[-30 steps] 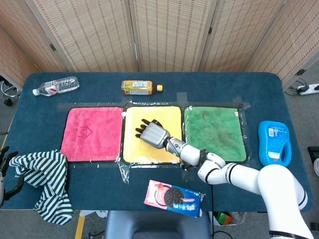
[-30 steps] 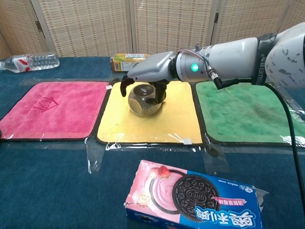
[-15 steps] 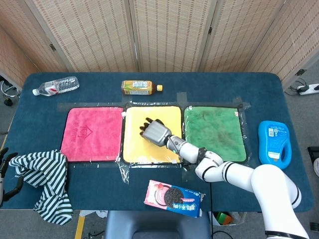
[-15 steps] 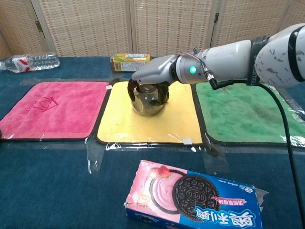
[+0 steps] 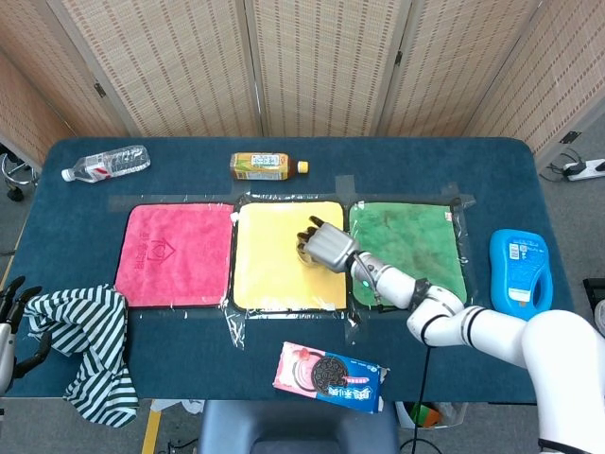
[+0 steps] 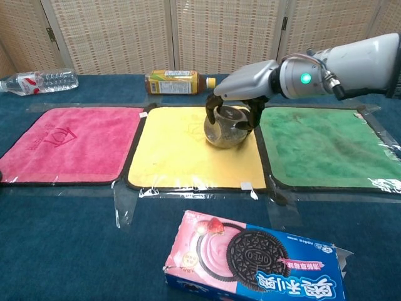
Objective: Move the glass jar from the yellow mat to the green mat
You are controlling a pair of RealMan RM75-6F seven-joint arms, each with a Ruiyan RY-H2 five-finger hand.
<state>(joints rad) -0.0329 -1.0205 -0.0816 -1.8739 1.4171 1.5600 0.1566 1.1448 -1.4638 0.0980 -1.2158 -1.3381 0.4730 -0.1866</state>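
Right hand (image 6: 241, 94) fingers (image 6: 216, 108) are gripping the glass jar (image 6: 227, 127) from above, right of the yellow mat's (image 6: 182, 150) centre, toward the green mat (image 6: 319, 147).

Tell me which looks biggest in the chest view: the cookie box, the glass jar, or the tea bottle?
1. Cookie box, by far, though it lies nearest the camera, which enlarges it.
2. Glass jar and tea bottle look close in size; the bottle is farther back and the right hand covers the jar's top, so I won't rank them.
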